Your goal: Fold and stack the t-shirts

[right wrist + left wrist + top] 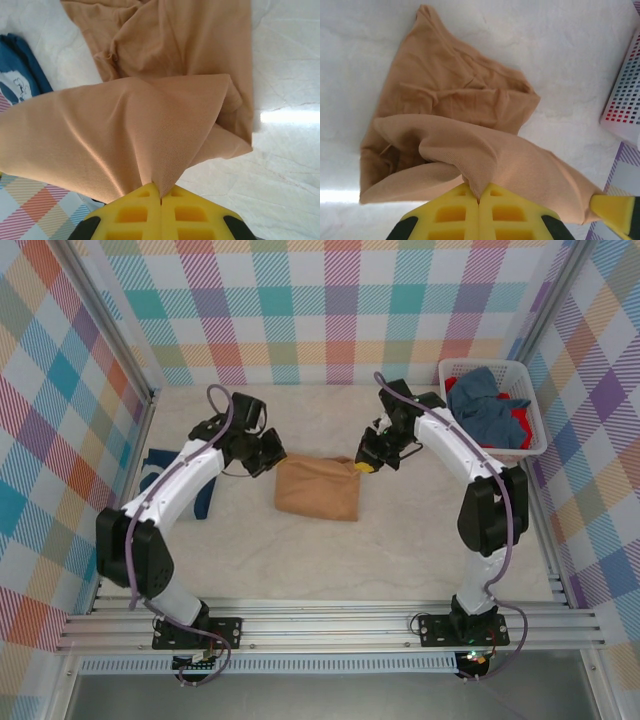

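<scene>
The tan t-shirt [318, 490] lies bunched in the middle of the table [420, 560], partly folded over itself. The left gripper [479, 197] is clamped on a fold at the shirt's left far edge. The right gripper [161, 192] is pinched closed on a raised fold at the shirt's right far corner. A navy t-shirt [205, 504] with a pale print lies at the left, partly under the left arm. At the far right, a white lattice basket [537, 420] holds a blue shirt [490, 405] and a red shirt [516, 421].
</scene>
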Controlling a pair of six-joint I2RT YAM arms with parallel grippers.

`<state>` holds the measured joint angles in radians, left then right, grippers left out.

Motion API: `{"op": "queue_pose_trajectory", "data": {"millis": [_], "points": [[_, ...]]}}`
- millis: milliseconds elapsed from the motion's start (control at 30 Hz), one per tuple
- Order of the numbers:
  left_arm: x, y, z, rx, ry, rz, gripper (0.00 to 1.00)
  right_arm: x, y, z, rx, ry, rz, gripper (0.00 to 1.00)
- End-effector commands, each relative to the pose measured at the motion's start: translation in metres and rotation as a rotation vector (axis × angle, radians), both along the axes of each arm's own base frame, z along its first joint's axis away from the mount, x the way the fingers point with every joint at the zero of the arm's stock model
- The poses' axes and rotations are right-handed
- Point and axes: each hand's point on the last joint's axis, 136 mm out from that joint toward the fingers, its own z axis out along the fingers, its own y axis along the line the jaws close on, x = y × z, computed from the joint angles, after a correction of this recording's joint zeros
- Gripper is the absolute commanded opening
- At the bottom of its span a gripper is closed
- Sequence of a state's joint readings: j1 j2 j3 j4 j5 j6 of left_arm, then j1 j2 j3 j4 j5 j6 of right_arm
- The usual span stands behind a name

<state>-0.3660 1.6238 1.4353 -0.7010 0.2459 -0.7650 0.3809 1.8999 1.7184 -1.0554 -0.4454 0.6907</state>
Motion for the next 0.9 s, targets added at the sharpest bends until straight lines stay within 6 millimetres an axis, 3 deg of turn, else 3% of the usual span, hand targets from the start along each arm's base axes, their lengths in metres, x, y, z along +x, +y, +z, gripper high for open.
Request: {"op": "queue_pose_trajectory", "data": {"millis": [0,333,533,600,667,700,867], "points": [[0.026,-0.005,0.003,-0.010,-0.040,-0.032,0.00,0.016,0.003,-0.001,0.028,0.013,-0.034,0.00],[0.080,-0.010,-0.033,0.006,-0.005,-0.038,0.01,0.051,-0.009,-0.034,-0.009,0.055,-0.119,0.00],[0.095,0.002,-0.063,0.074,0.046,0.006,0.01,0.077,-0.007,-0.058,0.033,0.074,-0.139,0.01],[0.098,0.003,-0.071,0.087,0.063,0.010,0.10,0.086,-0.008,-0.069,0.026,0.088,-0.143,0.10],[0.100,0.005,-0.078,0.108,0.076,0.021,0.25,0.096,-0.012,-0.074,0.015,0.076,-0.145,0.32],[0.101,0.008,-0.077,0.121,0.074,0.030,0.32,0.100,-0.014,-0.074,0.002,0.058,-0.146,0.38],[0.098,0.026,-0.049,0.164,0.017,0.084,0.50,0.110,-0.036,-0.045,-0.080,-0.070,-0.157,0.48]]}}
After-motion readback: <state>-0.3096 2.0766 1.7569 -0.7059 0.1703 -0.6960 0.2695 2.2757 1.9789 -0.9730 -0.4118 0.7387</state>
